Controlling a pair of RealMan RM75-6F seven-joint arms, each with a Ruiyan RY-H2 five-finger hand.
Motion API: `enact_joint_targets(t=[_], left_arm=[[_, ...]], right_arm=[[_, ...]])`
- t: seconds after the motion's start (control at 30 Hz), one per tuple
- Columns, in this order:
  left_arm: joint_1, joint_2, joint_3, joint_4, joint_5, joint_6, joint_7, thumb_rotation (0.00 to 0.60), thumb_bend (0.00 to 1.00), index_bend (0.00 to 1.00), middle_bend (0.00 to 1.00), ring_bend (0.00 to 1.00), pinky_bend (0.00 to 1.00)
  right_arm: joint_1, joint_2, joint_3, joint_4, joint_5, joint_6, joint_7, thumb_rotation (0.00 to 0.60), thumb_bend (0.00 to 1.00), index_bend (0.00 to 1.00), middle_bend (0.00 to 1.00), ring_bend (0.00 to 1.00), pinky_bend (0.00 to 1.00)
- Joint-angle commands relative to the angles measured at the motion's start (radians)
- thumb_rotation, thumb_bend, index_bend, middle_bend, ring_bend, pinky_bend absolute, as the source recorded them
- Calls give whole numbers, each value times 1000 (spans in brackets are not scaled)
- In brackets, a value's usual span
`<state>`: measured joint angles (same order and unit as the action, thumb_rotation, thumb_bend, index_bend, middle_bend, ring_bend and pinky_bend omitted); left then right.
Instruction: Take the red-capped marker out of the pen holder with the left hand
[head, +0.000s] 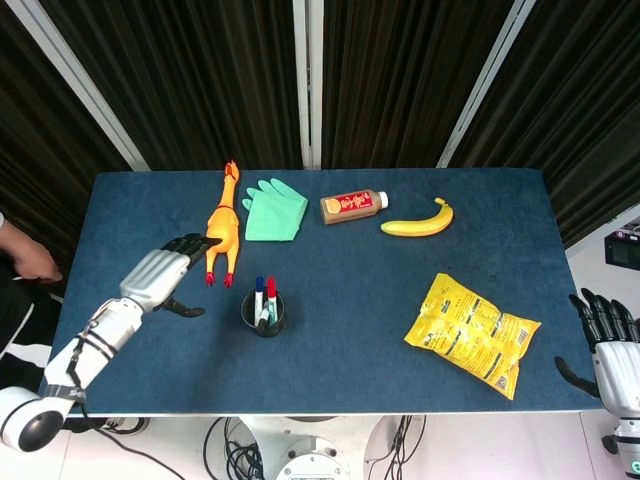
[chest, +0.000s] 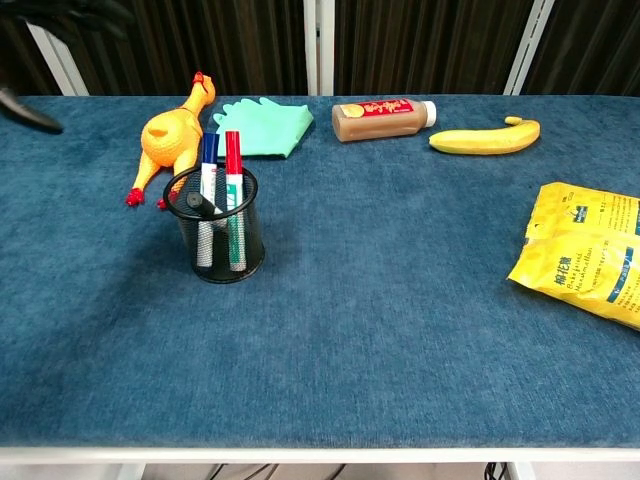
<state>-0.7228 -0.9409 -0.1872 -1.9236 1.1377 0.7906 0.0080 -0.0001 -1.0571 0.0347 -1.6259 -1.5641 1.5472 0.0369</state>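
Left hand (head: 160, 275) hovers empty, fingers apart (probably pre-shaped) — beside the pen holder (head: 263, 313), red-capped marker (chest: 232, 163) upright inside.

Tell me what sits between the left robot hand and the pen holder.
Nothing: in the head view only bare blue table separates the left robot hand from the pen holder. The rubber chicken lies just beyond that gap.
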Motion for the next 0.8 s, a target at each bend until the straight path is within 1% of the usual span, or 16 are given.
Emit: enact_joint_targets(t=[0.03, 0.13, 0.23, 0.33, 0.53, 0.63, 0.8], left_arm=[[-125, -39, -25, 16, -156, -97, 109, 600, 137, 72, 85, 0, 123], [-195, -76, -18, 35, -256, -137, 154, 600, 137, 74, 87, 0, 123], [-258, -116, -12, 57, -343, -170, 171, 600, 138, 83, 91, 0, 123], [-316, -159, 5, 89, -399, -179, 206, 600, 138, 85, 94, 0, 124], [-394, -231, 46, 149, -494, -174, 248, 600, 143, 117, 100, 0, 123], [-417, -257, 59, 179, -517, -160, 261, 600, 157, 152, 107, 0, 124], [-447, -263, 80, 195, -555, -154, 278, 600, 173, 229, 121, 0, 124]], right_arm=[[6, 1, -1, 0, 10, -16, -5, 600, 179, 0, 0, 0, 0], [10, 0, 0, 3, 22, -30, 0, 600, 179, 0, 0, 0, 0], [12, 1, 2, 8, 31, -38, 8, 600, 179, 0, 0, 0, 0], [12, 3, 2, 12, 34, -39, 16, 600, 179, 0, 0, 0, 0], [9, 7, 2, 20, 39, -36, 35, 600, 180, 0, 0, 0, 0], [11, 7, 2, 25, 45, -45, 41, 600, 179, 0, 0, 0, 0], [14, 5, 3, 33, 54, -56, 49, 600, 179, 0, 0, 0, 0]])
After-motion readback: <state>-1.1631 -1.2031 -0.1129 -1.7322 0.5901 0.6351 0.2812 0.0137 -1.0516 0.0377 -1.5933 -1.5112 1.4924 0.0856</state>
